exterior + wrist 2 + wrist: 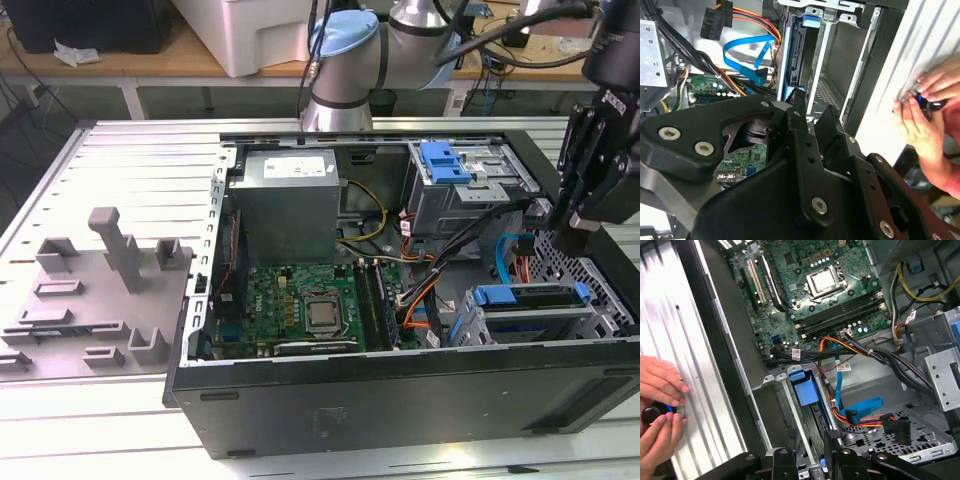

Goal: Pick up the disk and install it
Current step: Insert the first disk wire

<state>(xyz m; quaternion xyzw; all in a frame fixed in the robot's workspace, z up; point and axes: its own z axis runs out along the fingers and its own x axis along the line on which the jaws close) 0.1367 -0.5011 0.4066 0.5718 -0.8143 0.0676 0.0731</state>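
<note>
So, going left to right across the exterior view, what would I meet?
Grey plastic fixture blocks → silver metal power supply box → grey metal drive bay with blue plastic latch → black claw.

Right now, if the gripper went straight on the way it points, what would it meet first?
Likely the disk, standing on edge in the drive cage just ahead of the gripper; depth is unclear, so the cage's rim might come first.
</note>
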